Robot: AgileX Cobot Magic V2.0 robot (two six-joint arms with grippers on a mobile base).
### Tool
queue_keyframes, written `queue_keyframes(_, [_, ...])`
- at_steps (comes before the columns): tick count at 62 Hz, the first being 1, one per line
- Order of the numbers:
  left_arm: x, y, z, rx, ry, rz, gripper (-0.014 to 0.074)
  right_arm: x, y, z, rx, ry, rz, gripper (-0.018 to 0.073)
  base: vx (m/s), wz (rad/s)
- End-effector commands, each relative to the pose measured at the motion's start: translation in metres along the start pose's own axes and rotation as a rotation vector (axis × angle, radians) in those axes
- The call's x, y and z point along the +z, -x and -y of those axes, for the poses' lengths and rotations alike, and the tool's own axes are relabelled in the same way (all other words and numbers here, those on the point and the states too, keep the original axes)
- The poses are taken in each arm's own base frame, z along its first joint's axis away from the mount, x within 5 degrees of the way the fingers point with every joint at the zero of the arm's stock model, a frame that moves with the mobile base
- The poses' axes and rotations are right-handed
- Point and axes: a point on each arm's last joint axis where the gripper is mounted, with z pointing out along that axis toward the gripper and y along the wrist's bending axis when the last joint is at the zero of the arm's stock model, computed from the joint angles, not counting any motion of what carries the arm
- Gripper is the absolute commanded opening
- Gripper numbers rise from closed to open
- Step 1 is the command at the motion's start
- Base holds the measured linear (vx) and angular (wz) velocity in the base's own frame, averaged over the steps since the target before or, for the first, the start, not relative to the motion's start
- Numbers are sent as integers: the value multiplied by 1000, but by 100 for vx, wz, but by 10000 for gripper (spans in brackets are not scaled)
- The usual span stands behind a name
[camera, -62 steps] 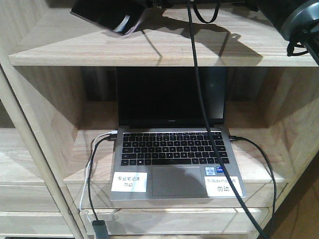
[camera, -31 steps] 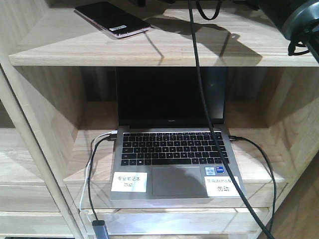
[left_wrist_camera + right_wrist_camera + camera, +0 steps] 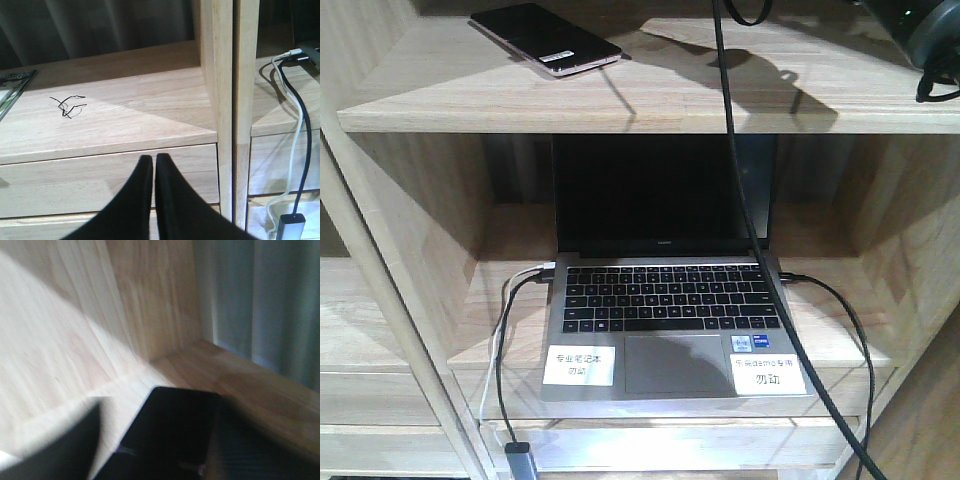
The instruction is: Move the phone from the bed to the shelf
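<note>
The phone (image 3: 545,40), a glossy black slab with a pinkish rim and a white sticker, lies flat on the top board of the light wooden shelf (image 3: 620,100), at its left. In the right wrist view the phone (image 3: 175,425) rests on the shelf board (image 3: 60,355) between the spread dark fingers of my right gripper (image 3: 159,412), which is open and blurred. Only part of the right arm (image 3: 932,35) shows at the front view's top right. My left gripper (image 3: 154,161) is shut on nothing, in front of a lower shelf board (image 3: 125,115). The bed is out of view.
An open grey laptop (image 3: 665,300) with white labels fills the compartment under the phone. A black cable (image 3: 745,200) hangs down across it. Beside the left gripper stand a wooden upright (image 3: 225,100), hanging cables (image 3: 300,125) and a small black wire scrap (image 3: 67,105).
Earlier the phone hung tilted in the right gripper above the top board. Now it lies flat there, and the gripper has let go but is still close to it.
</note>
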Motion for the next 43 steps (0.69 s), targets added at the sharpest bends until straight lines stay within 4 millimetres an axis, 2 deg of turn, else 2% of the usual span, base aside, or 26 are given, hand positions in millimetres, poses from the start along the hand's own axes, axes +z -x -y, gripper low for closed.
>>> queue_keyframes(1, [0, 5, 0, -2, 5, 76, 1, -24, 35, -24, -31, 14, 109, 65, 0, 0])
queue_keyframes(5, [0, 5, 0, -2, 5, 76, 1, -26, 35, -25, -36, 19, 102, -16, 0, 0])
queue_keyframes(18, [0, 5, 0, -2, 5, 76, 1, -35, 43, -31, -24, 6, 108, -6, 0, 0])
queue_keyframes(29, [0, 5, 0, -2, 5, 76, 1, -54, 54, -46, -69, -33, 89, -5, 0, 0])
queue_keyframes(43, [0, 5, 0, -2, 5, 76, 1, -90, 68, -71, -143, -107, 103, -5, 0, 0])
